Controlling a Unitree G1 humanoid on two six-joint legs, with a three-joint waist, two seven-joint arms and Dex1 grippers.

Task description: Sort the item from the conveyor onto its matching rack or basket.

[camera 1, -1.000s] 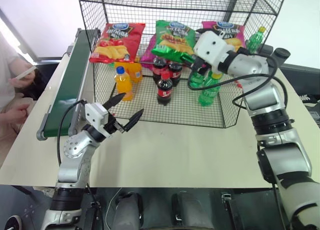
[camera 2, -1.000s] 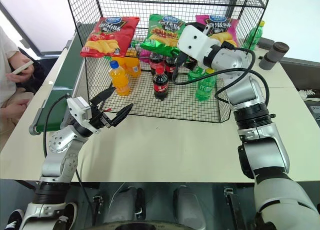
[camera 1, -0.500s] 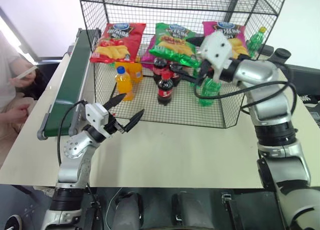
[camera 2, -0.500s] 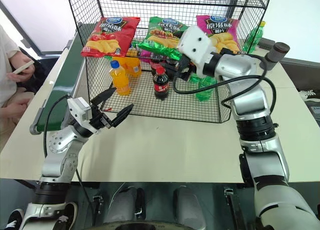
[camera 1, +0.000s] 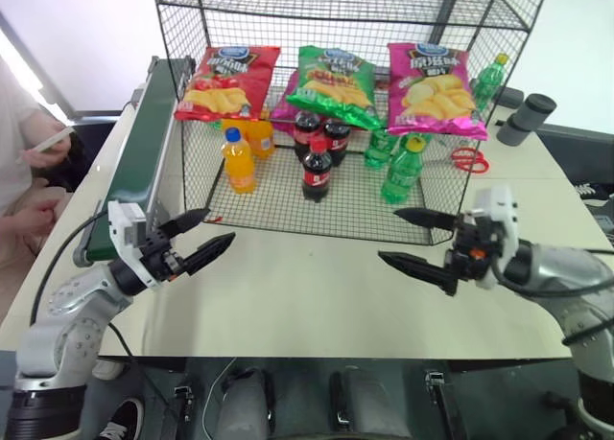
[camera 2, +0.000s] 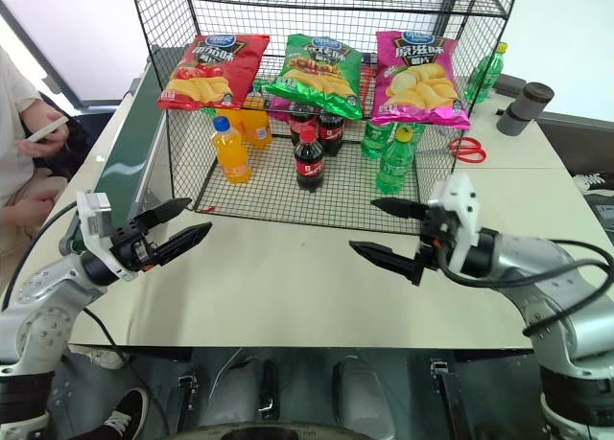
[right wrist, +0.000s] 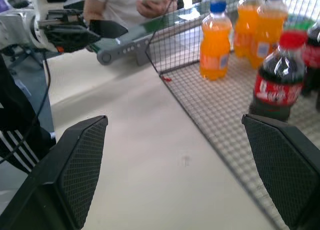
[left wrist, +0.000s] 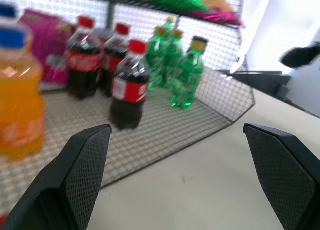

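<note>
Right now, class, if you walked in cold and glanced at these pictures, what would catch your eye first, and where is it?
First, the row of three crisp bags on the black wire rack: red bag, green crisp bag in the middle, pink bag. Below them stand cola bottles, orange drinks and green bottles. In front, over the pale table, the left gripper and right gripper both hang open and empty.

A pale table [camera 1: 317, 287] carries the wire rack [camera 1: 288, 196] ahead of both open pincers, the conveyor [camera 1: 144, 143] beyond the left pincer [camera 1: 203, 237], and red scissors [camera 1: 465, 158] and a grey cylinder [camera 1: 526, 120] beyond the right pincer [camera 1: 418, 239].
</note>
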